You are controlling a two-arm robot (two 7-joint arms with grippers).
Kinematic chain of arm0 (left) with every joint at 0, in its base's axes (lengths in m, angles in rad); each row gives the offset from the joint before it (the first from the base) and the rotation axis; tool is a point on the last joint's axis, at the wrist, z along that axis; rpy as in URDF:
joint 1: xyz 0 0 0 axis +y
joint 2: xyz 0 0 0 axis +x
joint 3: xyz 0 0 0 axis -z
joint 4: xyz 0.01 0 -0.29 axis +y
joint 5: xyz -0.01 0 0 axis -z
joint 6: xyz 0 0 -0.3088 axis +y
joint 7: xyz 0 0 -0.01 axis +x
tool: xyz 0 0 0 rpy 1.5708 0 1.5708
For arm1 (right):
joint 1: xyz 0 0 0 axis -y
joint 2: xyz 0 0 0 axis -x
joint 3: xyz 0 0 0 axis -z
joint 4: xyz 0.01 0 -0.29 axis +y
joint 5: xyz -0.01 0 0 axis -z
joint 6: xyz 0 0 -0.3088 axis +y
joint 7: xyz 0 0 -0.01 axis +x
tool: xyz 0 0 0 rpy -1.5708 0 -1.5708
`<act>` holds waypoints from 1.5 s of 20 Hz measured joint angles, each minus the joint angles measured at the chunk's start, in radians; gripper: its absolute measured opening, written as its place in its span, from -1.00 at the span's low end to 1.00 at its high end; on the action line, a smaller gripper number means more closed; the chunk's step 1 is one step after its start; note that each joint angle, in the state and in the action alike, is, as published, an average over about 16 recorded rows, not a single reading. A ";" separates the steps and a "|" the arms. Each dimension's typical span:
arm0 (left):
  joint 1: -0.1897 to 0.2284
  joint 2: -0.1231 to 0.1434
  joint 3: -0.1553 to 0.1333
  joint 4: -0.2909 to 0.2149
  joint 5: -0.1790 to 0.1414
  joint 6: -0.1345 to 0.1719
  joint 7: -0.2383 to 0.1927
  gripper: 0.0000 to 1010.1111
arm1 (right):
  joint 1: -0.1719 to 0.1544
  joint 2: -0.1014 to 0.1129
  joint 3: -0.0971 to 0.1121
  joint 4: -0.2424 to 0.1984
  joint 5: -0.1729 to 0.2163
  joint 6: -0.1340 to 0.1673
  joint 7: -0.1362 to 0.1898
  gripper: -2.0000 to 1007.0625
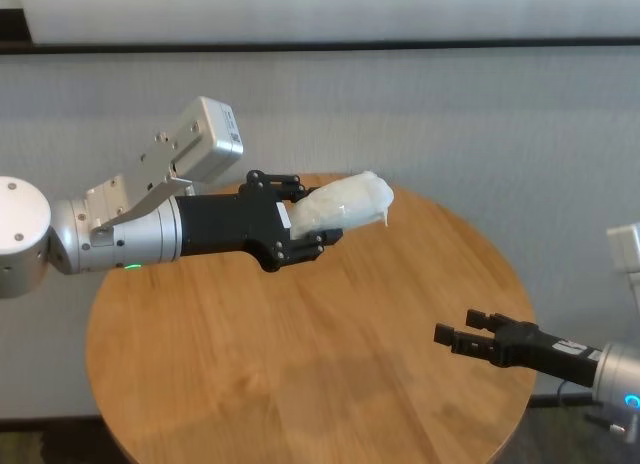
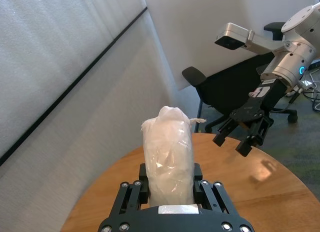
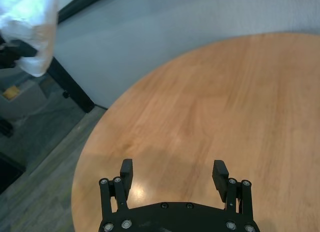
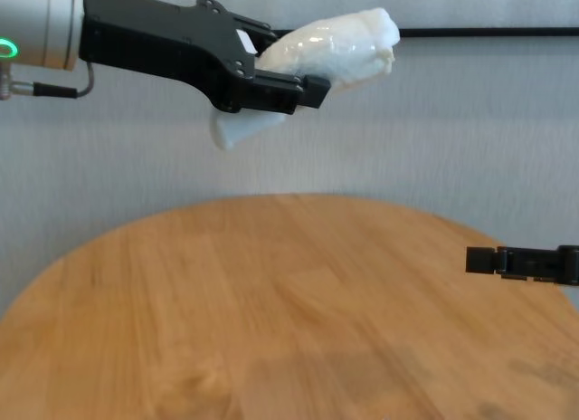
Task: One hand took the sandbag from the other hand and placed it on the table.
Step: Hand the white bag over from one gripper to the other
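Sandbag (image 1: 345,206) clamped in left tool (image 1: 300,219) above table (image 1: 300,364).

The left pincer (image 4: 280,81) is clamping the white sandbag (image 4: 330,44) high above the round wooden worktop (image 4: 271,302), while the right pincer (image 4: 479,259) is hovering low at the right edge.

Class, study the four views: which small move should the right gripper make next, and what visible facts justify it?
Probably the open right gripper should rise toward the small white plastic-wrapped sandbag. The left gripper is shut on it high above the round light-brown wooden table, and the right one is low and well apart.
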 joint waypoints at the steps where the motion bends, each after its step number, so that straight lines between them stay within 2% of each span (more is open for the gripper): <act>1: 0.000 0.000 0.000 0.000 0.000 0.000 0.000 0.02 | 0.009 -0.003 -0.003 0.006 0.007 0.012 -0.003 0.99; 5: 0.000 0.000 0.000 0.000 0.000 0.000 0.000 0.02 | 0.047 -0.017 -0.018 0.030 0.019 0.046 -0.017 0.99; 9: 0.000 0.000 0.000 0.000 0.000 0.000 0.000 0.02 | 0.086 -0.028 -0.038 0.050 0.019 0.065 -0.024 0.99; 17: 0.000 0.000 0.000 0.000 0.000 0.000 0.000 0.02 | 0.151 -0.047 -0.065 0.075 0.045 0.099 -0.003 0.99; 24: 0.000 0.000 0.000 0.000 0.000 0.000 0.000 0.02 | 0.181 -0.066 -0.067 0.087 0.105 0.136 0.014 0.99; 30: 0.000 0.000 0.000 0.000 0.000 0.000 0.000 0.02 | 0.200 -0.079 -0.060 0.098 0.154 0.152 0.025 0.99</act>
